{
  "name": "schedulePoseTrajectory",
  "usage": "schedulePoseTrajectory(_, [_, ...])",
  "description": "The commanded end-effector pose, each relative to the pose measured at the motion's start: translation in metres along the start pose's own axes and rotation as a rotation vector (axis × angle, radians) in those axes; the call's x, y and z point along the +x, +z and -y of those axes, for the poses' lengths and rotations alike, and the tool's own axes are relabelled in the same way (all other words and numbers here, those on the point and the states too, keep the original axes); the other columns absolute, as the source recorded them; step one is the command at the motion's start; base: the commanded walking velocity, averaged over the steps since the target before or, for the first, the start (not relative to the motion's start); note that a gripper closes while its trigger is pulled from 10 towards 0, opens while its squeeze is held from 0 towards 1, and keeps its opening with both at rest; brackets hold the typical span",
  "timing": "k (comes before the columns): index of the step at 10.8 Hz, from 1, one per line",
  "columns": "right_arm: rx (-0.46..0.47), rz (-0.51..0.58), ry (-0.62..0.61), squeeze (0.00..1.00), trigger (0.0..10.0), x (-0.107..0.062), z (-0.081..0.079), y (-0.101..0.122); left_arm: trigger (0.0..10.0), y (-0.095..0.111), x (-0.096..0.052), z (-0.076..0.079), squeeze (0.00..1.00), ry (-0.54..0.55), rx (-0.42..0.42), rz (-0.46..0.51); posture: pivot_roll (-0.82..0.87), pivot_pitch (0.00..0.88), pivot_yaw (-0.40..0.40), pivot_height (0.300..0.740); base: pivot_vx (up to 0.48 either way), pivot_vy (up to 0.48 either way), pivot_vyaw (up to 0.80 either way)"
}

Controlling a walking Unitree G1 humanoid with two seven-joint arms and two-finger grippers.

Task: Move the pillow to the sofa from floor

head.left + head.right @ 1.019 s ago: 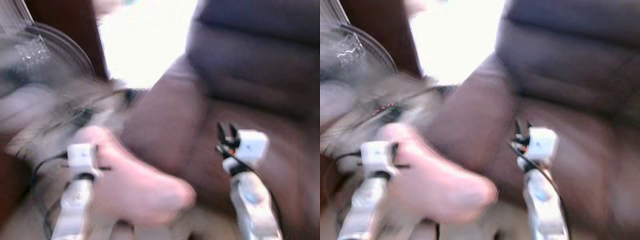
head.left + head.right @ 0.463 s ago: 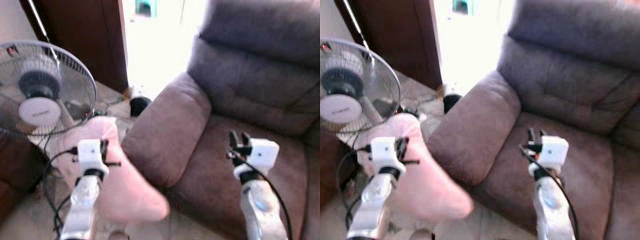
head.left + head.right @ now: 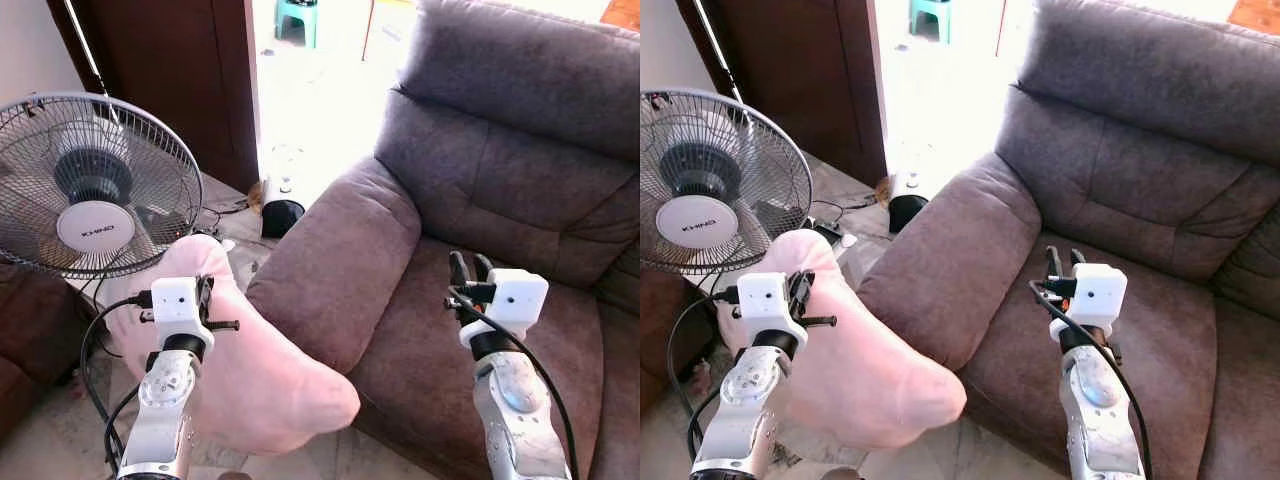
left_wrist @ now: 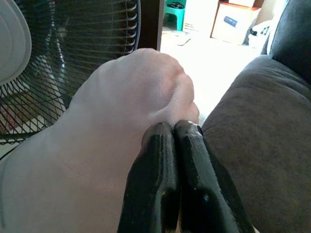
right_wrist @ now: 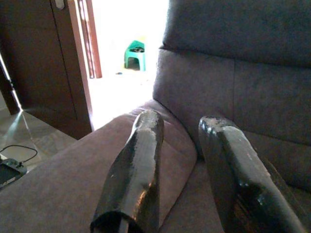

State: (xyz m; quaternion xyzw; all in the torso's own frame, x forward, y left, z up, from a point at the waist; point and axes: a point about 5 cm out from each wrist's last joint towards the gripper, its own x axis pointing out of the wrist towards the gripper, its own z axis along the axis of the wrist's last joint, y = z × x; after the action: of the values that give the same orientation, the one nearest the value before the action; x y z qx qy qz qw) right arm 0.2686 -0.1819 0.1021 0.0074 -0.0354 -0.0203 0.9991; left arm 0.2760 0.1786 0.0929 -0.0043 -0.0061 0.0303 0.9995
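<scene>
The left end effector (image 4: 172,133) is clamped on a fold of the pink pillow (image 3: 262,378), its two black fingers (image 4: 155,165) pressed together with fabric bunched at their tips; the pillow hangs from that grip at the robot's left, raised beside the sofa's near armrest (image 3: 335,262) and not yet on the seat; the right end effector (image 5: 182,160) hovers over the seat cushion of the brown sofa (image 3: 500,190), its fingers apart and holding nothing; a standing fan (image 3: 95,185) is at the far left, just behind the pillow, with cables on the floor (image 3: 50,440) beneath it; a dark wooden door (image 3: 170,70) stands behind the fan, and a bright doorway opens beyond, with a green stool (image 3: 298,15) in it
</scene>
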Motion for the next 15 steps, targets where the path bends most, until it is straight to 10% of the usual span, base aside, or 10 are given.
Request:
schedulePoseTrajectory(1, [-0.003,-0.001,-0.009,0.00,10.0,0.001,0.003,-0.001,10.0,0.030,0.007,0.006,0.00,-0.029,0.001,0.150,0.05,0.007,-0.042,0.708,0.000,0.000,0.00])
schedulePoseTrajectory(15, [-0.013,-0.003,-0.048,0.00,10.0,0.005,0.008,-0.006,10.0,0.030,0.008,0.016,0.00,-0.122,0.004,0.137,0.06,0.000,-0.034,0.740,0.000,0.000,0.00])
